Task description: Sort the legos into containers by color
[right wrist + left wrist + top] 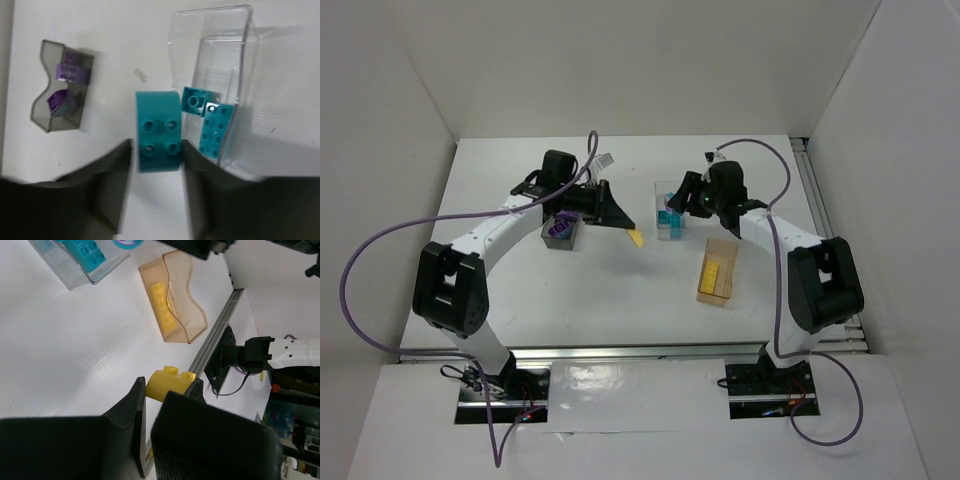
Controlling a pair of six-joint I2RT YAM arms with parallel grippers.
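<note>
- left gripper (167, 389) clamped on a yellow lego (170, 379), studs facing away from the wrist camera; in the top view it sits mid-frame, between the dark grey bin (560, 243) and the amber bin (725, 255)
- that yellow lego does not touch the counter (570, 300)
- right gripper (157, 147) letting go of a cyan lego (157, 127), four studs up, just beside the left wall of the clear bin (210, 30), outside it
- clear bin: upper centre-right of the top view, two more cyan legos (215, 132) inside at its lower end
- dark grey bin: left of centre in the top view, under the left arm; left edge of the right wrist view; two purple legos (74, 72) inside
- amber bin: right of centre in the top view, below the clear bin; one long yellow lego (162, 305) lies along its floor
- the three bins stand apart from each other on the white counter
</note>
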